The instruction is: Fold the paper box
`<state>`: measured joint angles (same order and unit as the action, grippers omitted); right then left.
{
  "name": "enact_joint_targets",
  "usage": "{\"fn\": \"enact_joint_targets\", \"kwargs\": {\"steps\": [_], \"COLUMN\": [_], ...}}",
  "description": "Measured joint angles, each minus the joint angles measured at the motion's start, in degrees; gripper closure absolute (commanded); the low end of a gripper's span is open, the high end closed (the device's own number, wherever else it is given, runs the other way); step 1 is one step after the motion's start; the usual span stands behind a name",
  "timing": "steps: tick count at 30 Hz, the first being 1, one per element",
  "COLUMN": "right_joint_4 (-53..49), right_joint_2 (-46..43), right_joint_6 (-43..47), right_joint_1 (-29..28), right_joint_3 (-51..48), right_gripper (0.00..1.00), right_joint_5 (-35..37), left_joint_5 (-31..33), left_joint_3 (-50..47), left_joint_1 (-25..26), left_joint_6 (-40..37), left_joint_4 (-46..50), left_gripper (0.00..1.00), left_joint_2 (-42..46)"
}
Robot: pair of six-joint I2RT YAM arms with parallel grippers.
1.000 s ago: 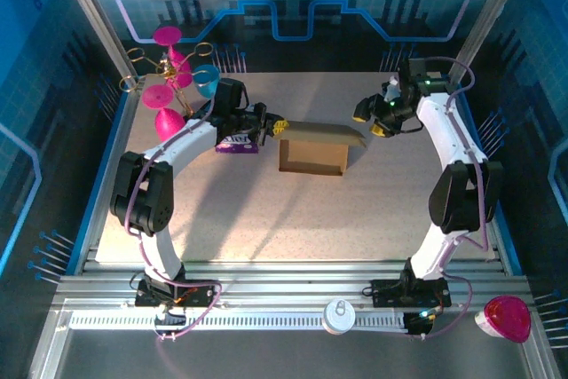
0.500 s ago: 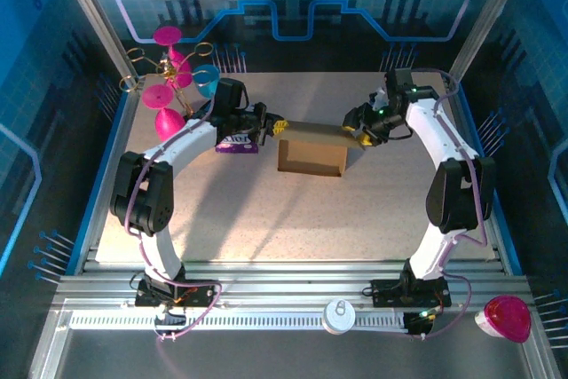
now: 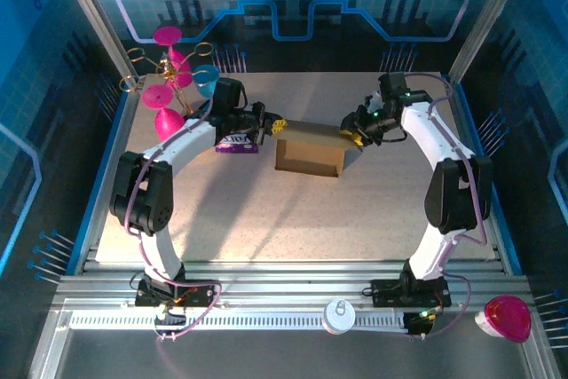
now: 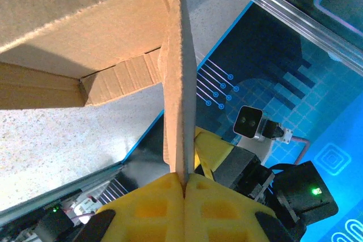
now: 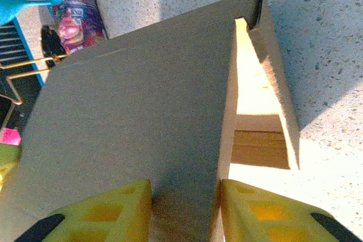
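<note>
Looking down at the paper box, brown and part open, out in the middle of the table between the two arms, with a purple snack bag just beside its left end. Pinching a thin flap at that left end with the left claw, yellow fingers shut tight on the card. Reaching over the right end with the right claw, yellow fingers on either side of a brown panel, but cannot tell if squeezing it or only around it.
</note>
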<state>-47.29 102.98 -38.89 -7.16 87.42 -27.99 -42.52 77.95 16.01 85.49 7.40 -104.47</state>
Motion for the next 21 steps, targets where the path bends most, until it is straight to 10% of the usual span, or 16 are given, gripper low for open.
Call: {"fn": "enact_joint_targets", "kwargs": {"steps": [21], "right_joint_4": [1.84], "right_joint_2": [0.83], "right_joint_6": [6.19], "right_joint_1": [-5.81], "right_joint_3": [-5.46], "right_gripper": [0.68], "right_joint_5": [10.23], "left_joint_5": [0.24], "left_joint_3": [-3.61], "left_joint_1": [-0.37], "left_joint_6": [-17.84], "left_joint_4": [10.23], "left_gripper": [0.64], "left_joint_2": [-3.72]}}
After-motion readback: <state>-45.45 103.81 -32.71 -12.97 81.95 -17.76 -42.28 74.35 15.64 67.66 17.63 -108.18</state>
